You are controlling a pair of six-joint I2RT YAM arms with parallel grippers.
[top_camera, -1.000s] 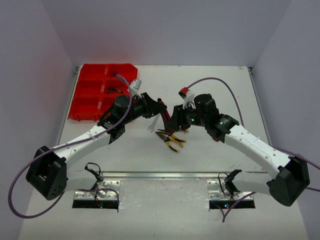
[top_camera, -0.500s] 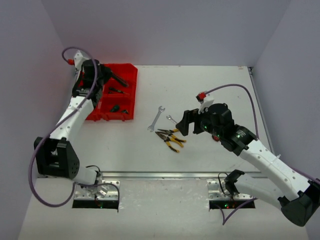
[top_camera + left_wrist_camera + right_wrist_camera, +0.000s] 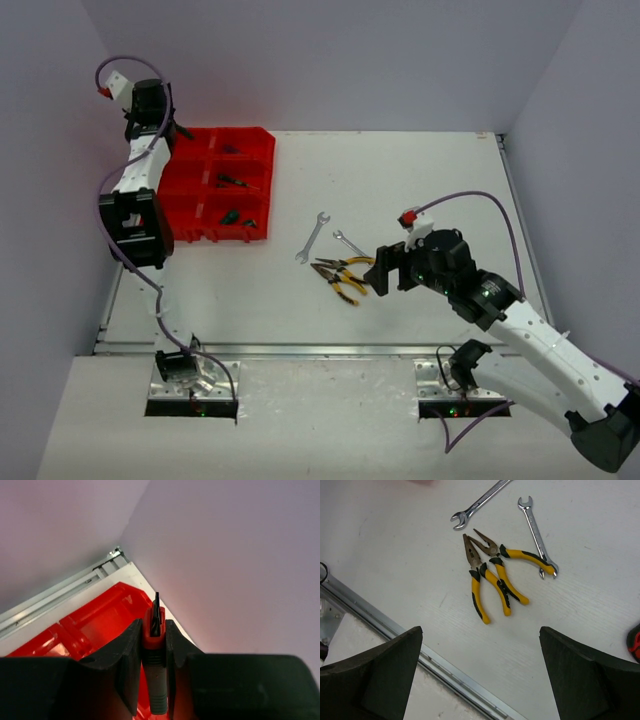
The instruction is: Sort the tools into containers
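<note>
Task partly done. Red tray sits at the far-left corner of the tabletop. The three compartments in its right column each hold at least one dark tool; type is too small to tell. The left column is partly hidden by the left arm, so contents are unclear.

Left gripper is clamped on a red-and-black-handled tool, held over the tray's far-left area with its black tip pointing towards the far-left corner. Looks like a drop-off in progress, not yet released.

At least five tools are left on the table, four of them near the middle and slightly towards the near edge. These are two yellow-black pliers, overlapping each other, and two silver wrenches, one touching a plier handle.

Right gripper hovers above the pliers on their right side, fingers wide apart, holding nothing. Likely next pick is the pliers.

Remaining: place the held tool, then move the loose ones.
</note>
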